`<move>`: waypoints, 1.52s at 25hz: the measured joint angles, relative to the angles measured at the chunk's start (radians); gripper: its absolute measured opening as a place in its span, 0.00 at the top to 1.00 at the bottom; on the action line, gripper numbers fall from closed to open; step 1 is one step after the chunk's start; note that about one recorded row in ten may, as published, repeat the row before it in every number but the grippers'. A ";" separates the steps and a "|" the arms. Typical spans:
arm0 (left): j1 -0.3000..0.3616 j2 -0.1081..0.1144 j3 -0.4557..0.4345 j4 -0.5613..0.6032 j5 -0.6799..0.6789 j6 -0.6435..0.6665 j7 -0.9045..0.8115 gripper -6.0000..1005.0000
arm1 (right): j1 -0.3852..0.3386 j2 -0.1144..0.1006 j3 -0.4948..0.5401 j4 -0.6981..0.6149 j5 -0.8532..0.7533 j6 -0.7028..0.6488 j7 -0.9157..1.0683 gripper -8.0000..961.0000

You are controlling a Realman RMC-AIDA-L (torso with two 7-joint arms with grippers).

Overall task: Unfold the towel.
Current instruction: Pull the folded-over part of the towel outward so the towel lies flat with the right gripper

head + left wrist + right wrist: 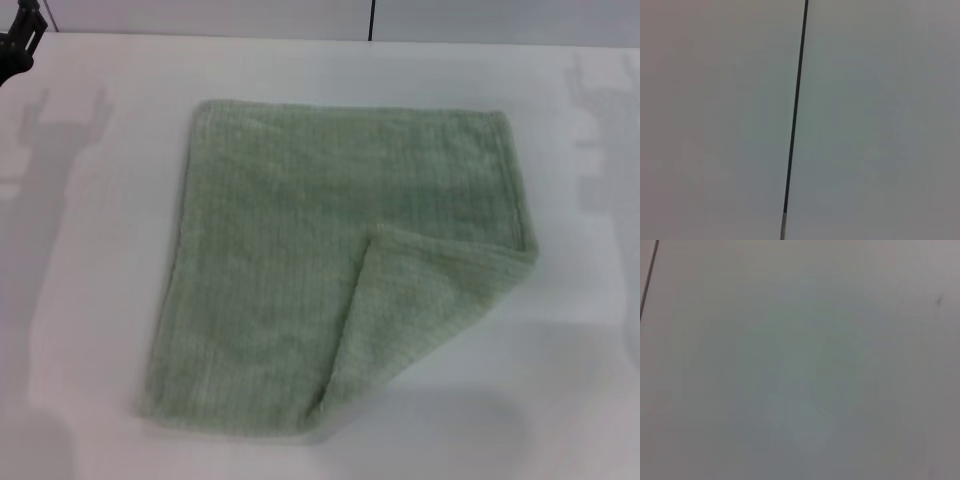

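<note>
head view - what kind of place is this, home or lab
Probably a lab or test bench, not a home. The towel, one corner folded over, lies alone on a plain white table, with bare pale wall panels behind split by a dark seam. A dark bit of the left arm shows at the far left corner.

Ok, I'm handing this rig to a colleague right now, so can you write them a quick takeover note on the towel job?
Left gripper: only a dark part shows at the head view's far-left top corner, away from the cloth. Right gripper: not in view.
The towel lies flat on the white table, untouched by either arm.
Done: most of it is spread out.
Left: the folded corner on the robot's near right lies over the towel's top; it needs pulling back out flat.
</note>
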 joint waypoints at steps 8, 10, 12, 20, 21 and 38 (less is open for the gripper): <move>-0.002 0.004 0.013 0.010 0.007 -0.032 -0.029 0.22 | -0.005 0.000 0.000 0.002 0.001 0.001 0.001 0.30; -0.002 0.004 0.025 0.011 0.007 -0.038 -0.037 0.22 | -0.007 0.001 0.000 0.002 0.001 0.000 0.001 0.30; -0.004 0.005 0.046 0.015 0.007 -0.051 -0.041 0.23 | -0.008 0.001 0.000 0.003 0.001 0.000 0.001 0.30; -0.007 0.007 0.096 0.053 0.008 -0.097 -0.074 0.24 | -0.010 0.003 0.000 0.003 0.001 0.000 0.001 0.31; -0.009 0.006 0.097 0.054 0.008 -0.101 -0.078 0.24 | -0.009 0.003 0.000 0.003 0.001 0.001 0.001 0.31; 0.009 0.010 0.191 0.102 0.007 -0.107 -0.197 0.48 | -0.008 0.001 0.000 0.010 0.001 -0.001 0.001 0.31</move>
